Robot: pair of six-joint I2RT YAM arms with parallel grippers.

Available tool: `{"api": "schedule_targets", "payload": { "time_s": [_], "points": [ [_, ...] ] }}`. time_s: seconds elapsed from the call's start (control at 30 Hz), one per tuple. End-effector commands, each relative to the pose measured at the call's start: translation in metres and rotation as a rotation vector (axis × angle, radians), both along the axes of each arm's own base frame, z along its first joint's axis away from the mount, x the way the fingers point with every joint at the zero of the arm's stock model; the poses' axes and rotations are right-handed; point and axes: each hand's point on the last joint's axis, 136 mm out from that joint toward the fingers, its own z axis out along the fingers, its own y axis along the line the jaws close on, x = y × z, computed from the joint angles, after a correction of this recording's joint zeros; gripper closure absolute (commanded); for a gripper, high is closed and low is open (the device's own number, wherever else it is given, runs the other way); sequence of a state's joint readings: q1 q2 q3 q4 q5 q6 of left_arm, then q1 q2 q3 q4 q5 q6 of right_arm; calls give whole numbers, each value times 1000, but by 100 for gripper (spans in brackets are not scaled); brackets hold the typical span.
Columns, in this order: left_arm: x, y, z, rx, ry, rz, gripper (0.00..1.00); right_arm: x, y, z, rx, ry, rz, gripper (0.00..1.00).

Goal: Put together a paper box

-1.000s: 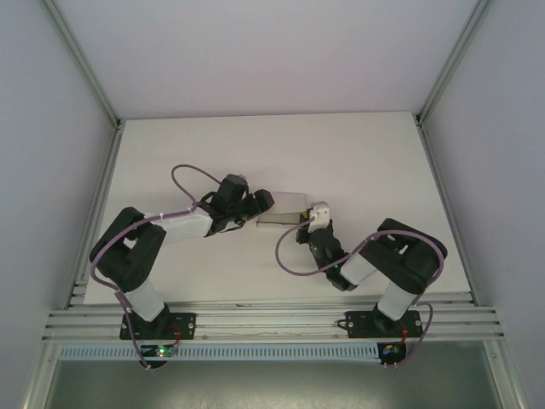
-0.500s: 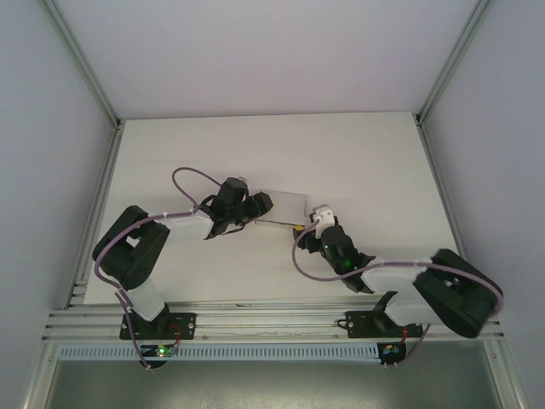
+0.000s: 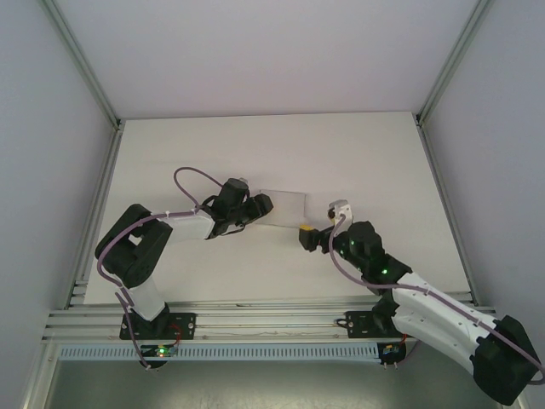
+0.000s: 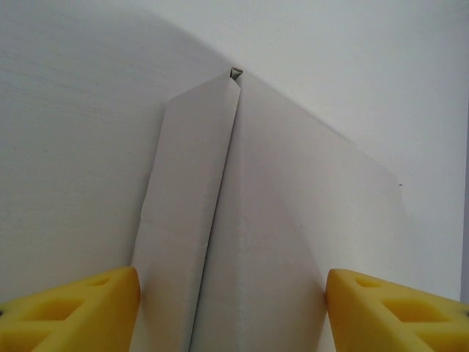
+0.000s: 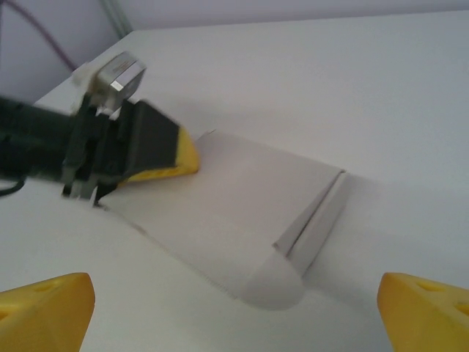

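Note:
The paper box (image 3: 286,204) is a flattened white card sleeve lying on the table (image 3: 187,153). My left gripper (image 3: 259,210) holds its left end. In the left wrist view the box (image 4: 242,220) fills the gap between the yellow pads (image 4: 80,308), which press on both its long edges around the gripper (image 4: 231,297). My right gripper (image 3: 305,237) sits just near and right of the box, open and empty. In the right wrist view the box (image 5: 234,209) lies ahead of that gripper (image 5: 236,301), a rounded flap (image 5: 272,287) facing it, with the left gripper's finger (image 5: 172,158) on the far edge.
The white table has free room behind and to both sides of the box. Aluminium frame rails (image 3: 255,319) run along the near edge, and grey enclosure walls (image 3: 51,170) stand left, right and behind. Purple cables (image 3: 192,175) loop off both arms.
The right arm has stretched out low to the right and its gripper has drawn back from the box's near right corner. The left gripper has kept hold and barely moved.

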State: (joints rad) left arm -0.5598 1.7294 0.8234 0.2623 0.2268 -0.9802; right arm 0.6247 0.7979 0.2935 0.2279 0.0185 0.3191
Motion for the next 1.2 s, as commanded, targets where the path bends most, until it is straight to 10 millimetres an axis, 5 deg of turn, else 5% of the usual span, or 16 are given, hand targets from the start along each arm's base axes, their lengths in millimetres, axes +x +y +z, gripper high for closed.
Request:
{"api": "schedule_targets", "payload": {
  "time_s": [0.0, 0.1, 0.37, 0.83, 1.17],
  "points": [
    [-12, 10, -32, 109, 65, -3, 33, 24, 2, 8, 70, 79, -51, 2],
    [-13, 8, -35, 104, 72, -7, 33, 49, 14, -1, 97, 165, -55, 2],
    [-14, 5, -37, 113, 81, -18, 33, 95, 23, -66, 24, 376, -100, 4],
    [-17, 5, -41, 134, 86, -36, 33, 87, 21, -127, 263, 559, -22, 44],
    [-11, 31, 3, 294, -19, -42, 22, 84, 12, -129, 266, 552, -43, 52]
  ]
}}
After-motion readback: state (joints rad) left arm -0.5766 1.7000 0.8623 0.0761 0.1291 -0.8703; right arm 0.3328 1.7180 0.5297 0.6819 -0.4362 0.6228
